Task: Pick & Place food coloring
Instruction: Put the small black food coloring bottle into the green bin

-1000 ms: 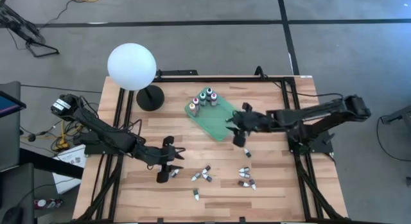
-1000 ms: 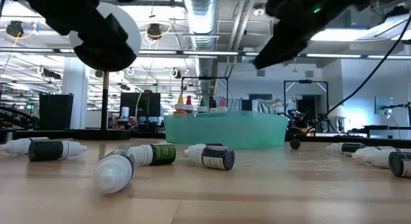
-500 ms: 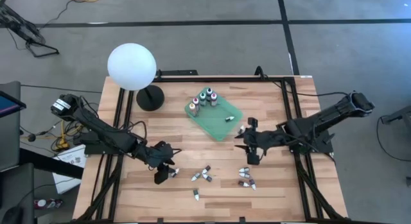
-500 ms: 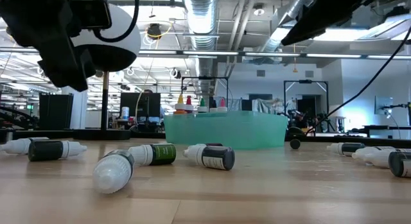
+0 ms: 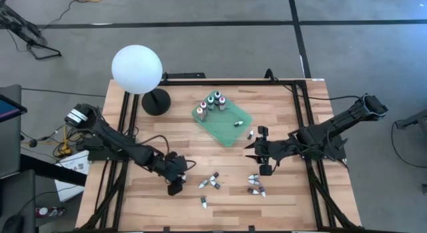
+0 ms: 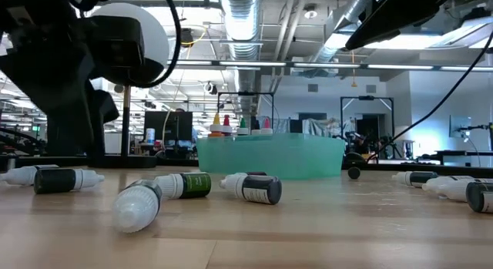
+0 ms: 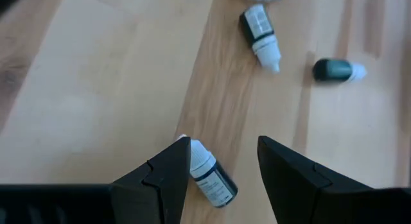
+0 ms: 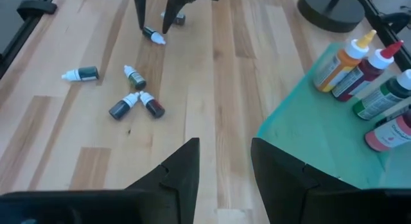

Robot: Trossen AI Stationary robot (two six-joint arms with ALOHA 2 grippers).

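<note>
Now the left gripper (image 7: 218,163) is hanging low over the wooden table (image 5: 280,199), its fingers (image 7: 164,176) spread and straddling a small dark dropper bottle (image 7: 209,176) lying on its side. The bottle's long axis is running slantwise across the gap, white tip sitting beside one finger. The right gripper (image 8: 221,163), fingers parted and empty, is waiting near the green tray (image 5: 230,129), well apart from that bottle, so the left arm is nearer.

A small dark bottle (image 7: 210,174) is seen lying between the parted left gripper (image 7: 221,166) fingers; two more bottles (image 7: 260,30) are seen farther off on wood.
</note>
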